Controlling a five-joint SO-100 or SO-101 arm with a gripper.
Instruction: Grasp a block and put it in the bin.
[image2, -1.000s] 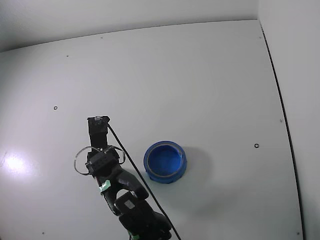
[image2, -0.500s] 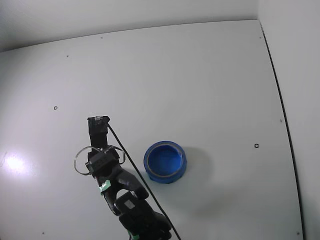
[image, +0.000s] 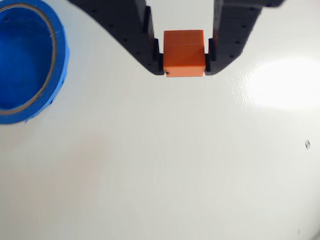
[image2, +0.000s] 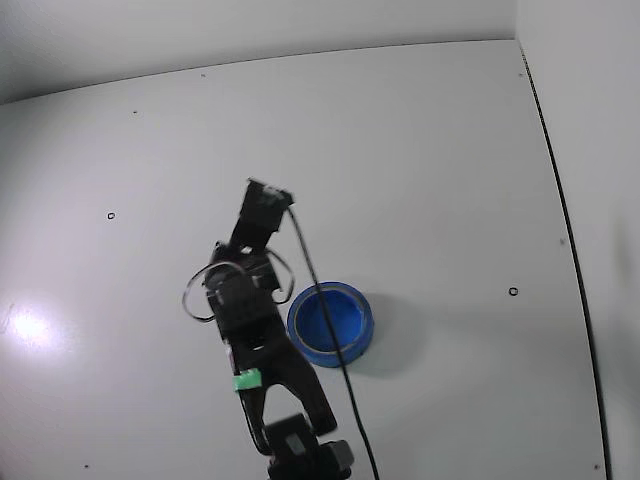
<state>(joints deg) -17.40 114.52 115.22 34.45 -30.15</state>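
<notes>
Block (image: 184, 53) sits pinched between the gripper's (image: 184, 60) two black fingers at 12 o'clock in the wrist view, above the white table (image: 165, 165). The bin (image: 30, 107) lies at 9 o'clock there. In the fixed view the arm (image2: 250, 310) has swung rightward since a second ago, its head now at the bin's (image2: 331, 323) 11 o'clock.

Arm (image2: 262, 350) all matte black plastic, blocky segments. Small bright green tab (image2: 245, 379) on one link near the base. Thin black cable (image2: 318, 300) runs along the arm's right side in the fixed view, plus a pale wire loop (image2: 200, 285) around the wrist section. Pincer (image: 185, 67) black too, two thick curved fingers (image: 137, 35) with tiny holes (screw holes, probably) dotted over them in the wrist view.
</notes>
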